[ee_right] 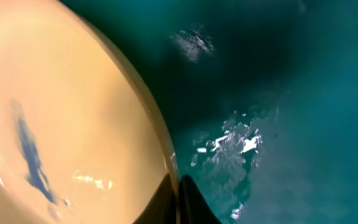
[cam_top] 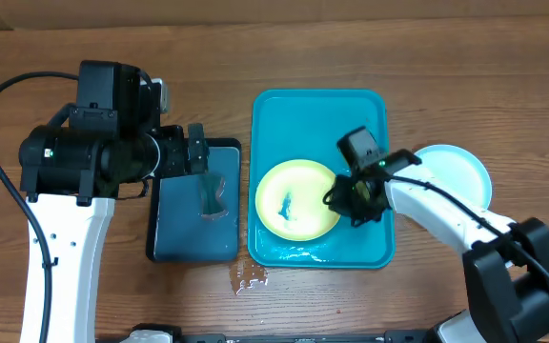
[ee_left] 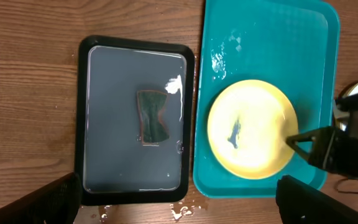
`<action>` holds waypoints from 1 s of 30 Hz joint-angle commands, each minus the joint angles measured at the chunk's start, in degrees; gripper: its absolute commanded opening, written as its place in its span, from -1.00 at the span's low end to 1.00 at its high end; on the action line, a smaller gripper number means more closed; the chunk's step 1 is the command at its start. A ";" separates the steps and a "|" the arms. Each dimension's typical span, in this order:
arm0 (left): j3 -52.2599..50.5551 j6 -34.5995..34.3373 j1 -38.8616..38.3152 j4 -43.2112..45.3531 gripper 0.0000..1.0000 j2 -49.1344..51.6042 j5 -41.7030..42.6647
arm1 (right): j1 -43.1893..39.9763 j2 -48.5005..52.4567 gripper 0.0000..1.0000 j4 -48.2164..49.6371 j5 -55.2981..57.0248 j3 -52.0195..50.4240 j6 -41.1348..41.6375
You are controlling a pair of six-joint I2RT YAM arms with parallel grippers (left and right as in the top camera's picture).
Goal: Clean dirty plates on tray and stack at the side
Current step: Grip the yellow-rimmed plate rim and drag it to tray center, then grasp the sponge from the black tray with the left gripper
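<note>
Left gripper (cam_top: 196, 151) wide apart above sponge (cam_top: 213, 195) in black tray (cam_top: 174, 248). Smeared yellow plate (cam_top: 298, 200) in tray (cam_top: 317, 105), right gripper (cam_top: 339, 198) clamped on its right rim. Blue plate (cam_top: 460, 171) on surface (cam_top: 446, 57) beyond. Step, likely: plate secured for wiping. Next: left gripper must grab sponge; right gripper let go of plate.

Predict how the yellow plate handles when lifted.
The yellow plate is probably light and stiff: thin glossy plastic look. Likely slippery: water lies on the tray beside it. Held at one edge by right gripper, it may tilt.
</note>
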 commanded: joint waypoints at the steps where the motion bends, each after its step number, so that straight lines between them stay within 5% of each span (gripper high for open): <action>1: 0.57 0.63 -0.11 -0.07 0.99 -0.50 -0.39 | -1.42 -0.37 -0.57 4.79 -2.82 -2.73 11.63; 4: -0.09 0.68 -0.11 -0.79 1.00 -0.48 -0.85 | -2.51 -1.42 -0.36 4.94 -1.60 -1.18 8.04; 12: -16.39 -3.34 -0.15 6.01 0.96 -0.11 -2.08 | -6.82 -12.17 -0.31 -5.31 1.88 5.62 -14.62; 18: -32.52 -6.05 -0.68 18.45 0.55 6.29 -2.03 | -6.93 -17.66 -0.32 -9.42 1.90 5.77 -19.28; 21: -34.60 -6.03 -0.79 23.28 0.21 12.26 -1.05 | -6.91 -17.55 -0.32 -10.32 1.90 5.66 -19.23; 23: -34.58 -6.01 -1.07 26.05 0.18 17.16 -0.33 | -6.91 -17.53 -0.32 -10.32 1.88 5.66 -19.23; 27: -34.56 -5.77 -2.01 31.30 -0.24 26.43 1.77 | -6.91 -17.53 -0.29 -10.34 1.90 5.66 -18.82; 30: -34.53 -5.79 -2.05 32.48 -0.80 29.05 3.28 | -6.91 -17.03 -0.27 -10.34 1.88 5.64 -18.80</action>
